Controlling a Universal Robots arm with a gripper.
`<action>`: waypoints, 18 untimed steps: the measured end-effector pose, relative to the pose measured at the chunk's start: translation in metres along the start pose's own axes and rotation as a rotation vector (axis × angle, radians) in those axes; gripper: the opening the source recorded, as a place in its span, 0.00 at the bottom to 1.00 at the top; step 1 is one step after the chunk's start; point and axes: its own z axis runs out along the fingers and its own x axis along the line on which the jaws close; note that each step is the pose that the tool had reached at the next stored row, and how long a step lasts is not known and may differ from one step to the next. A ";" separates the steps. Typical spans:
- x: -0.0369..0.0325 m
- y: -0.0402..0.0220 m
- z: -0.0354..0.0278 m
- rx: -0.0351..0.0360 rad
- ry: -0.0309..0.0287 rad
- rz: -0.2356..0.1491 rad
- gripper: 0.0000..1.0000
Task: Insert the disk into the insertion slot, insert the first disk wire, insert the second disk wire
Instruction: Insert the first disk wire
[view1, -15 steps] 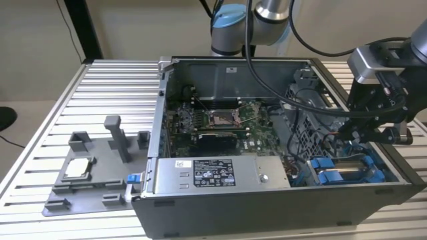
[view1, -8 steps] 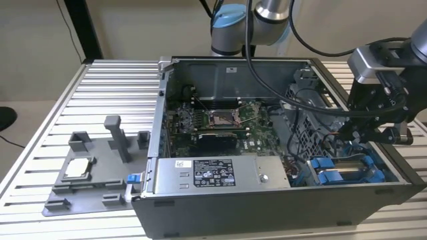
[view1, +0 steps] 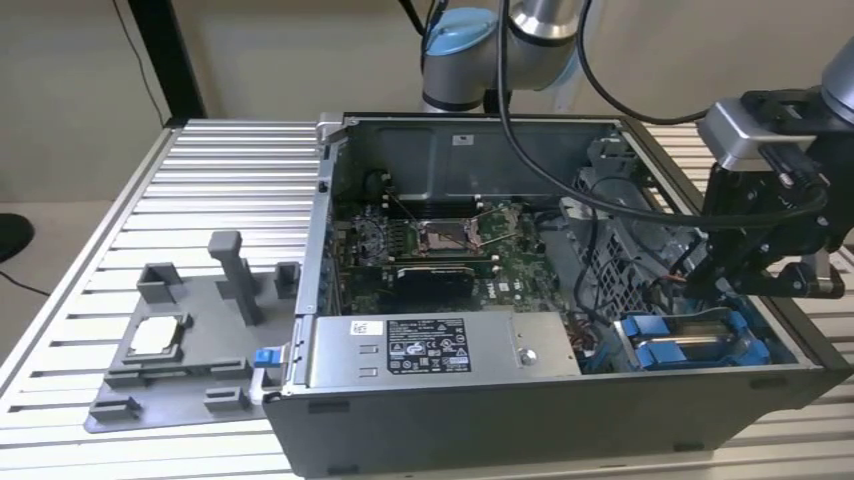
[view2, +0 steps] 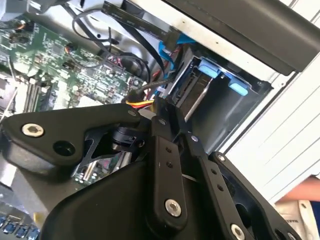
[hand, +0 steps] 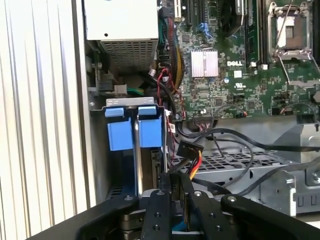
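Disk (hand: 150, 132) seated in the insertion slot (hand: 131, 103).
Its long axis runs from the blue front toward the gripper (hand: 180, 178), whose jaws pinch a wire plug (hand: 189, 150) just beside it.

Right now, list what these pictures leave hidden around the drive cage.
First wrist view: the two blue carriers show just their fronts and upper edges; the hand hides their near ends.
Both wrist views: the yellow-and-red wire bundle runs behind the hand, so its end is hidden.
Exterior view: the case wall cuts off the cage below the carriers' tops.
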 end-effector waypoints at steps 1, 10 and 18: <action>0.0000 -0.0008 0.0008 -0.0001 0.0050 -0.004 0.00; 0.0002 -0.0069 0.0094 -0.0018 0.0286 -0.052 0.00; -0.0076 -0.0094 0.0112 -0.0001 0.0612 -0.055 0.00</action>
